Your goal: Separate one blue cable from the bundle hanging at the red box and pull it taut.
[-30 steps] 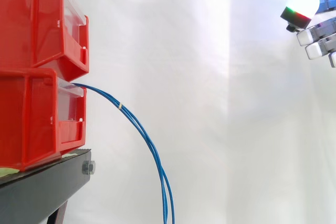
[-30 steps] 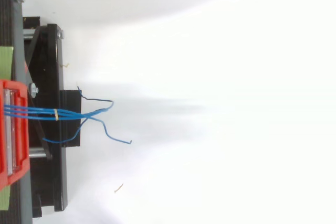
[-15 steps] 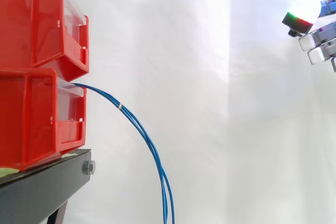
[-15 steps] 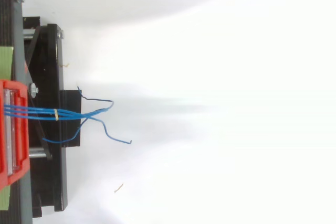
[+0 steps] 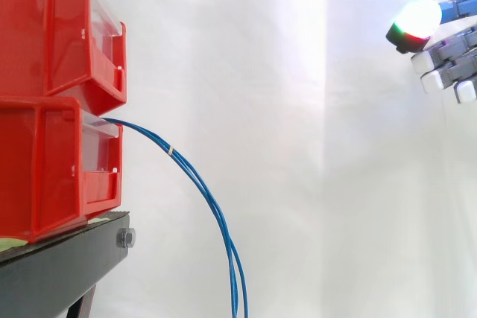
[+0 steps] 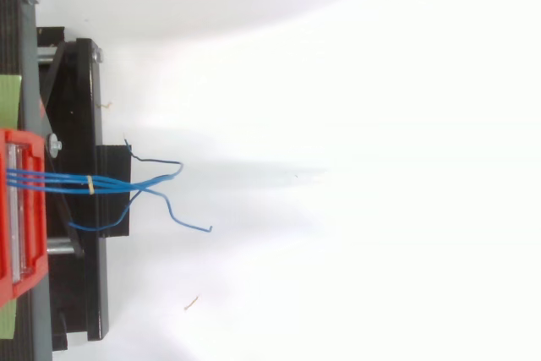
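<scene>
Two red bins sit stacked at the left, the upper red bin resting on the lower red bin. Both stand on the black stand, which has a bolt in its end. Their side walls hide whatever lies inside. All I can make out of their contents is the bundle of blue cables, which leaves the lower bin over its front lip, just under the upper bin's floor.

From there the cables arc outward and droop slack, well clear of the stand's edge. A pale band ties them together a little way out from the bin. From above, the strands run side by side up to that band and then splay apart past it, their loose ends curling away from each other over the stand's edge and the white ground.

My hand is high at the right, well apart from the cables, with open space and the white curtain between us. Its fingers reach out loosely toward the bins and hold nothing, and one fingertip pad glows white.
</scene>
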`<state>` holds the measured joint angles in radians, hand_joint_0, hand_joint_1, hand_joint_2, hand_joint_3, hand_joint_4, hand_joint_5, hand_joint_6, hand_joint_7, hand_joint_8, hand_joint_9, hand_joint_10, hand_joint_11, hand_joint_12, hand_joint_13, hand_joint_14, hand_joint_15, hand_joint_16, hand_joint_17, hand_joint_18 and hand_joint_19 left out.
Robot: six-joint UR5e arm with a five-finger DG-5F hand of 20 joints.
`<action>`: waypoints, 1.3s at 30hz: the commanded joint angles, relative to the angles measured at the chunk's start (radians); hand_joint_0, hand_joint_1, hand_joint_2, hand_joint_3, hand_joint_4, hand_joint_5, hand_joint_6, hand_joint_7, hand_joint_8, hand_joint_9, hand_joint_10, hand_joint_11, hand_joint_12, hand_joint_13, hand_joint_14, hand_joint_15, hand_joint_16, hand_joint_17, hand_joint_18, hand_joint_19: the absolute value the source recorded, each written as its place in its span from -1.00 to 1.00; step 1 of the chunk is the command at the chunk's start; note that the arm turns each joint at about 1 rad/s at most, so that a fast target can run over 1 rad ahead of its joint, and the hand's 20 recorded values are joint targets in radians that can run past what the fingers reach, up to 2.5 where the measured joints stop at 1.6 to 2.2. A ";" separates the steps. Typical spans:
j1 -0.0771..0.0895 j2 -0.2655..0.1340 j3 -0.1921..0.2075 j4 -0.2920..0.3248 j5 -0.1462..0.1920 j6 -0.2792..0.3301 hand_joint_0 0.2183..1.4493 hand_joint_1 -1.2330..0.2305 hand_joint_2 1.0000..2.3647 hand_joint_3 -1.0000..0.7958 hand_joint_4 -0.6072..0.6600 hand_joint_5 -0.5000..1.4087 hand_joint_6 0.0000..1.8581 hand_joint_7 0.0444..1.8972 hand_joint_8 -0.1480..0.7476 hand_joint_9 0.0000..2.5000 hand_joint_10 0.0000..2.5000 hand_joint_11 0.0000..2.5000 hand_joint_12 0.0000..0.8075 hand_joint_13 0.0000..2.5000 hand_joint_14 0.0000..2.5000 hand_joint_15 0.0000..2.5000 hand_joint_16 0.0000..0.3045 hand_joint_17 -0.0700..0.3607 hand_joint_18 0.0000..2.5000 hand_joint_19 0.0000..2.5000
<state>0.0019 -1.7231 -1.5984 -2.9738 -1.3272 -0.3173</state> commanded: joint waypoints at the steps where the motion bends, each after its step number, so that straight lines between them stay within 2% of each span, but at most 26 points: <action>1: 0.015 -0.012 0.000 0.006 0.025 -0.023 -0.55 -0.14 -1.00 -0.44 0.24 -0.70 -0.46 -0.12 -0.05 -0.58 -0.99 -0.69 -0.08 -0.57 -0.99 -0.77 -0.64 -0.10 -0.58 -0.56; 2: 0.018 -0.033 0.000 0.003 0.031 -0.025 -0.55 -0.14 -1.00 -0.44 0.24 -0.70 -0.46 -0.12 -0.05 -0.57 -0.99 -0.69 -0.08 -0.57 -0.99 -0.76 -0.64 -0.10 -0.58 -0.56; 4: 0.020 -0.047 0.000 -0.002 0.036 -0.026 -0.54 -0.14 -1.00 -0.44 0.24 -0.70 -0.46 -0.12 -0.05 -0.57 -0.99 -0.69 -0.08 -0.57 -0.99 -0.77 -0.64 -0.10 -0.58 -0.56; 6: 0.026 -0.069 0.000 -0.005 0.054 -0.026 -0.55 -0.14 -1.00 -0.44 0.24 -0.70 -0.46 -0.12 -0.05 -0.57 -0.99 -0.69 -0.08 -0.56 -0.99 -0.76 -0.64 -0.10 -0.58 -0.56; 10: 0.032 -0.085 0.000 -0.004 0.056 -0.025 -0.54 -0.14 -1.00 -0.44 0.25 -0.70 -0.46 -0.12 -0.05 -0.57 -0.99 -0.69 -0.08 -0.56 -0.99 -0.76 -0.64 -0.10 -0.58 -0.56; 12: 0.041 -0.104 0.000 0.007 0.056 -0.026 -0.54 -0.14 -1.00 -0.44 0.24 -0.70 -0.46 -0.12 -0.05 -0.56 -0.99 -0.68 -0.08 -0.56 -0.99 -0.77 -0.64 -0.10 -0.58 -0.56; 14: 0.043 -0.107 0.000 0.012 0.057 -0.028 -0.54 -0.14 -1.00 -0.44 0.24 -0.70 -0.46 -0.12 -0.05 -0.56 -0.99 -0.68 -0.08 -0.56 -0.99 -0.76 -0.64 -0.11 -0.58 -0.56; 18: 0.061 -0.138 0.005 0.062 0.071 -0.028 -0.54 -0.14 -1.00 -0.44 0.25 -0.70 -0.46 -0.12 -0.05 -0.55 -0.99 -0.67 -0.08 -0.56 -0.99 -0.76 -0.64 -0.11 -0.58 -0.55; 23: 0.070 -0.208 0.043 0.075 0.079 -0.019 -0.54 -0.13 -1.00 -0.44 0.25 -0.70 -0.46 -0.12 -0.04 -0.54 -0.99 -0.66 -0.08 -0.56 -0.99 -0.76 -0.64 -0.11 -0.58 -0.55; 27: 0.073 -0.240 0.072 0.079 0.080 -0.012 -0.53 -0.13 -1.00 -0.44 0.25 -0.69 -0.46 -0.12 -0.04 -0.53 -0.99 -0.66 -0.08 -0.55 -0.99 -0.76 -0.64 -0.11 -0.58 -0.55; 30: 0.076 -0.240 0.078 0.090 0.082 -0.017 -0.53 -0.13 -1.00 -0.44 0.25 -0.69 -0.46 -0.12 -0.04 -0.53 -0.99 -0.65 -0.08 -0.55 -0.99 -0.75 -0.64 -0.11 -0.57 -0.55; 34: 0.084 -0.242 0.078 0.119 0.114 -0.034 -0.53 -0.12 -1.00 -0.44 0.26 -0.69 -0.46 -0.12 -0.04 -0.53 -0.99 -0.65 -0.08 -0.55 -0.99 -0.76 -0.64 -0.11 -0.57 -0.55; 39: 0.092 -0.242 0.078 0.134 0.126 -0.057 -0.53 -0.12 -1.00 -0.44 0.25 -0.69 -0.46 -0.12 -0.04 -0.52 -0.99 -0.64 -0.08 -0.55 -0.99 -0.75 -0.64 -0.11 -0.57 -0.55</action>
<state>0.0887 -1.9638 -1.5206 -2.8496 -1.2106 -0.3650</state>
